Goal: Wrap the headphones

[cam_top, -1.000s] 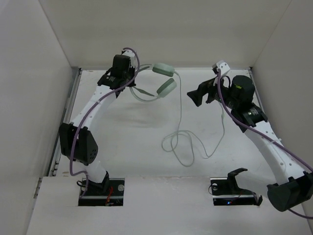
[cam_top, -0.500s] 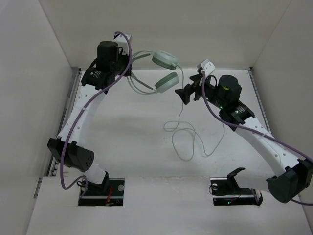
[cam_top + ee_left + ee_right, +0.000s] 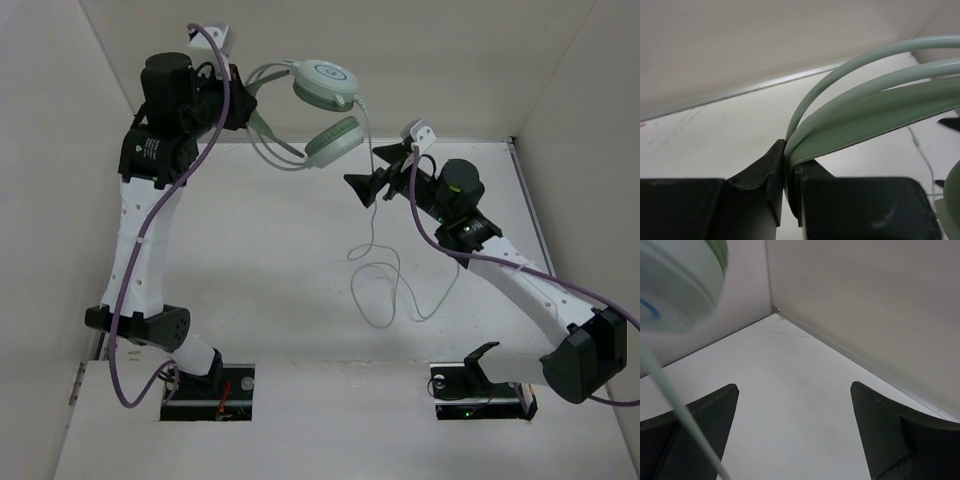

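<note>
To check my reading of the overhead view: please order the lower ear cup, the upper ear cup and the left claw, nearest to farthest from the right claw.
From the open right claw:
1. Lower ear cup, just to its upper left.
2. Upper ear cup, farther up the picture.
3. Left claw, far left, shut on the headband.

Pale mint-green over-ear headphones [image 3: 325,84]: smooth, satin-finish plastic cups and headband. Black left gripper [image 3: 787,169]: matt, finely textured plastic. White table [image 3: 260,270]: matt, faintly scuffed.
</note>
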You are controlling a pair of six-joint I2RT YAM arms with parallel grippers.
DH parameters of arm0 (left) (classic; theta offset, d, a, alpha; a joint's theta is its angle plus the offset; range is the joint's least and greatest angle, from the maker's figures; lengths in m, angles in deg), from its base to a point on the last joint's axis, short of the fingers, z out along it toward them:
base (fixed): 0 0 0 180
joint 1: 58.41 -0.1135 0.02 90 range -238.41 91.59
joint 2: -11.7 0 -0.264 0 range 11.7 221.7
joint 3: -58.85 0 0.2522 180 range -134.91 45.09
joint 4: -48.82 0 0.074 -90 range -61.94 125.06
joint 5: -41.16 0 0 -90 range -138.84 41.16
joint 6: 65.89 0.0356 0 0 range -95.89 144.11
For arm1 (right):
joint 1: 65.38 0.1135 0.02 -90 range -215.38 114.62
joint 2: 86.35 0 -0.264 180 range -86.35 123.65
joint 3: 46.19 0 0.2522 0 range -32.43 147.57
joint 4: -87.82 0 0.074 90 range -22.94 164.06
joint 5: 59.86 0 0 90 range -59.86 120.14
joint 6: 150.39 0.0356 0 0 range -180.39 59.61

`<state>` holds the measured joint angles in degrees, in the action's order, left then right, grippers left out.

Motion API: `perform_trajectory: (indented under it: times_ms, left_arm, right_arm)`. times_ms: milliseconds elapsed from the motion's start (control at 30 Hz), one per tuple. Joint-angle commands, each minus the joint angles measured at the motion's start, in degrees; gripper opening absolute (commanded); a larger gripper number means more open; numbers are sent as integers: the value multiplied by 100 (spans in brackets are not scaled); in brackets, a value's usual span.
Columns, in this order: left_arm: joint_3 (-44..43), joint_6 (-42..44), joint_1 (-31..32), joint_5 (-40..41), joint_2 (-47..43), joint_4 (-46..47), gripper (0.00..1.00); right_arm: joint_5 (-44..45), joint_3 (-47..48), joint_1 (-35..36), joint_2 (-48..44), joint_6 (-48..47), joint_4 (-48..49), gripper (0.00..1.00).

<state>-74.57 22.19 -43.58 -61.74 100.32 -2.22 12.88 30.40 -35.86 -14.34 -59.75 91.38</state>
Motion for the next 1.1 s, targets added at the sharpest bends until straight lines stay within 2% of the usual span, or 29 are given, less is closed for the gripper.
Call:
perform_trajectory:
  times_ms: [0,67,167,267,400,433,533,567,700,1067]
  left_arm:
    - [-812,-625,-186,-633,-12,221,0]
    - [-1015,-871,-292,-835,76,195,0]
    - [-1112,-1214,-441,-1090,147,229,0]
    - [-1165,-1653,-626,-1371,217,326,0]
    - [-1174,-2277,-933,-1644,331,563,0]
    - [-1174,-2400,-1021,-1688,358,607,0]
    - [-1095,-2691,-1223,-1777,419,721,0]
    - [-1043,-2744,-1267,-1768,428,739,0]
    - [-709,-2893,-1443,-1514,498,748,0]
    - [-392,-2894,-1180,-1469,463,757,0]
  right_arm:
    - [-304,-235,304,59,208,790,100]
    - [-313,-358,427,103,260,904,96]
    - [-392,-482,542,164,480,1019,81]
    - [-848,-631,568,200,769,1185,68]
    - [-1279,-807,647,130,972,1151,56]
    - [-1402,-851,656,86,1016,1151,51]
    - [-1667,-904,682,-29,1166,1072,17]
    - [-1667,-913,682,-64,1166,1019,11]
    - [-1799,-851,639,-152,1009,616,4]
    - [-1816,-570,217,-301,700,316,4]
